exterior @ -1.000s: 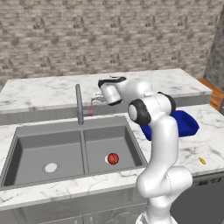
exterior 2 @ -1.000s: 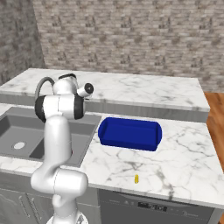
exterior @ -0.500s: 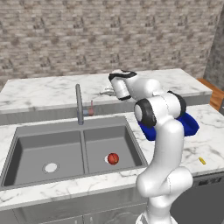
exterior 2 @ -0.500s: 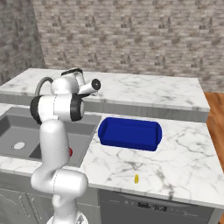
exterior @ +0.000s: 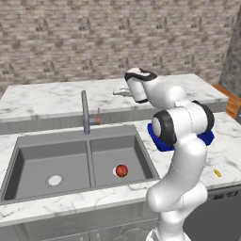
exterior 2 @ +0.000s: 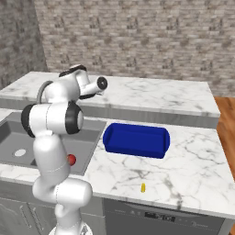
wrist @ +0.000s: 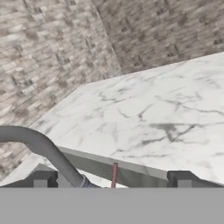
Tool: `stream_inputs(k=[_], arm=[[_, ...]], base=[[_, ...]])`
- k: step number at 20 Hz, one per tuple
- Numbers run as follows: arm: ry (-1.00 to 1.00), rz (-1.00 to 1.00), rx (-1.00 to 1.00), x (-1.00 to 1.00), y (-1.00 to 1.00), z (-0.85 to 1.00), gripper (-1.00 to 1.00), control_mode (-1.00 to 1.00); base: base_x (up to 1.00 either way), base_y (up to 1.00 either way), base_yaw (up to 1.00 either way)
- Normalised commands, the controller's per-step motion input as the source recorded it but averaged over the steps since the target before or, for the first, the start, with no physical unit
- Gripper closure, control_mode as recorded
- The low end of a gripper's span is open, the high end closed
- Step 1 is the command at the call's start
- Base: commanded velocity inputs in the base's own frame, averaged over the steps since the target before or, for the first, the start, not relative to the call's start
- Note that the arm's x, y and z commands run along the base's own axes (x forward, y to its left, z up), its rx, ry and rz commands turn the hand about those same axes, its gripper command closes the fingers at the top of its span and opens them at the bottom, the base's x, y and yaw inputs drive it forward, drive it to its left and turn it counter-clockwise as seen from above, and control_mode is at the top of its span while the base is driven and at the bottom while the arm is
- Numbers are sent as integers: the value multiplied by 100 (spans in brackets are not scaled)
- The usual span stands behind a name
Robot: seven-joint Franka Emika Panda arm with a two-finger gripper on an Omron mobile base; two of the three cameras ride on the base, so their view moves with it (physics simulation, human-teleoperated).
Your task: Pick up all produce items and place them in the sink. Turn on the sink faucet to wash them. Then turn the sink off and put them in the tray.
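Now the tomato (exterior: 122, 170) lies in the right bowl of the sink (exterior: 28, 155), on its drain, and your gripper (exterior: 121, 91) hangs with fingers wide apart above the counter behind the faucet (exterior: 85, 113). Lift it up slowly, away from the small lever (wrist: 114, 174) and the spout.

Red-orange fruit (exterior: 122, 171), deep-blue tray (exterior 2: 135, 140)

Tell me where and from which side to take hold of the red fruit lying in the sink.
Take the red fruit from straight above, pincer fingers closing across its widest middle. It is small and round and rests on the floor of the sink's right bowl near the drain, so any jaw angle should do; the bowl's walls likely block a sideways approach. The pincer is open now.
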Motion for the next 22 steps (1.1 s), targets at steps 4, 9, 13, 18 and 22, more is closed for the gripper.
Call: stream_inputs(k=[4, 9, 13, 18, 22], arm=[[1, -4, -4, -38, -2, 67, -100, -100], [5, -5, -5, -40, -7, 67, -100, -100], [6, -4, -5, -40, -9, 57, -100, -100], [8, -4, -5, -40, -9, 41, -100, -100], [9, -5, -8, -44, -2, 23, -100, -100]], base=[[0, 0, 0], [0, 0, 0], [0, 0, 0], [0, 0, 0], [0, 0, 0]])
